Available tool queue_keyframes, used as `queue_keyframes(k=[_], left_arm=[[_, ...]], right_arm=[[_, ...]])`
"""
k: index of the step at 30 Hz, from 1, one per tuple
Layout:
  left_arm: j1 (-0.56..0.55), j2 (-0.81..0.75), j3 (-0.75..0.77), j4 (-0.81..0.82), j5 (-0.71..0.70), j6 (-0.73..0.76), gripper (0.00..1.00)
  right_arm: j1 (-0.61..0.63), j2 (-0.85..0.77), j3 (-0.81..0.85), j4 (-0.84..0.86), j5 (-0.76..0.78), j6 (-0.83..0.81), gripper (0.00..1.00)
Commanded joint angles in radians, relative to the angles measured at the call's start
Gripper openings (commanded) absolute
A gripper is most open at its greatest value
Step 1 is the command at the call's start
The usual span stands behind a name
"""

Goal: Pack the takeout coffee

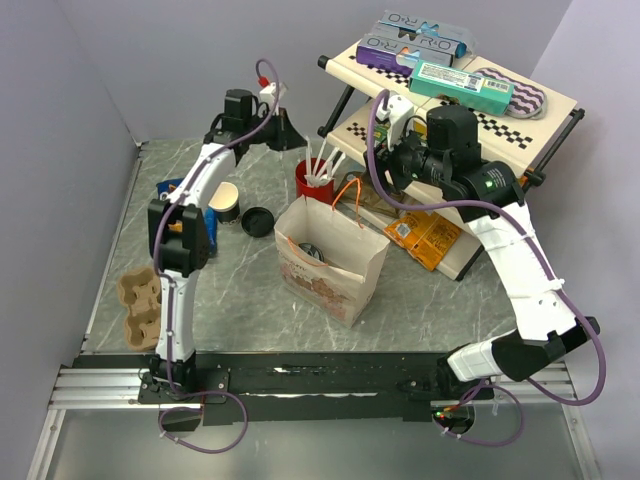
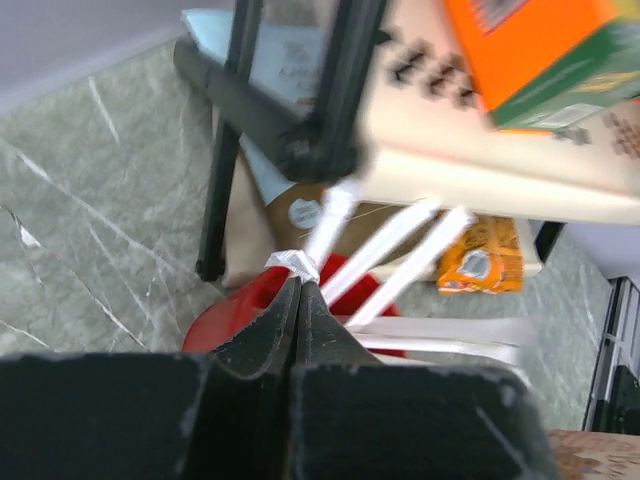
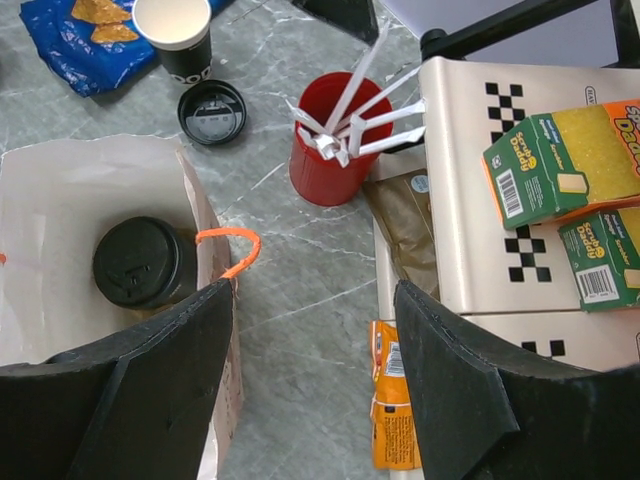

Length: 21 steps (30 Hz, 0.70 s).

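Note:
One takeout coffee (image 3: 140, 262) with its black lid on stands inside the open paper bag (image 1: 330, 265), low on the left of the right wrist view. A lidless cup (image 1: 226, 200) with a cream inside and dark sleeve stands left of the bag, and a loose black lid (image 1: 258, 220) lies beside it. My left gripper (image 2: 297, 272) is shut, its tips pinching the crumpled top of a white straw (image 2: 325, 225) that rises from the red cup (image 1: 315, 182). My right gripper (image 3: 312, 295) hangs open above the bag's right edge, holding nothing.
A three-level checkered rack (image 1: 540, 100) with boxes stands at the back right, its black leg (image 2: 225, 170) close to my left gripper. Orange packets (image 3: 395, 400) lie on its lowest shelf. A cardboard cup carrier (image 1: 140, 300) sits at the left, a blue snack bag (image 3: 85, 30) left of the cup.

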Motion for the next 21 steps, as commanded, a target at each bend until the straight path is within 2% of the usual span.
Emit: queue_keyframes(k=[1, 7, 10, 13, 14, 17, 21], left_arm=[[0.005, -0.238, -0.024, 0.096, 0.047, 0.023, 0.01], [0.013, -0.401, -0.056, 0.077, 0.073, 0.007, 0.01], [0.016, -0.487, -0.041, -0.023, 0.087, 0.036, 0.01], [0.027, -0.619, -0.117, -0.019, 0.125, 0.046, 0.01], [0.031, -0.687, -0.172, -0.005, 0.159, 0.049, 0.01], [0.031, -0.769, -0.211, -0.018, 0.234, 0.055, 0.01], [0.031, -0.817, -0.226, -0.086, 0.326, 0.035, 0.01]], right_arm=[[-0.004, -0.035, -0.021, 0.042, 0.019, -0.007, 0.72], [-0.006, -0.056, -0.055, 0.065, 0.042, -0.010, 0.72], [-0.016, -0.058, -0.049, 0.077, 0.081, 0.013, 0.72], [-0.036, -0.051, -0.035, 0.087, 0.100, 0.028, 0.71], [-0.041, -0.048, -0.032, 0.088, 0.103, 0.031, 0.71], [-0.048, -0.039, -0.026, 0.088, 0.109, 0.034, 0.71], [-0.058, -0.035, -0.029, 0.090, 0.102, 0.043, 0.71]])
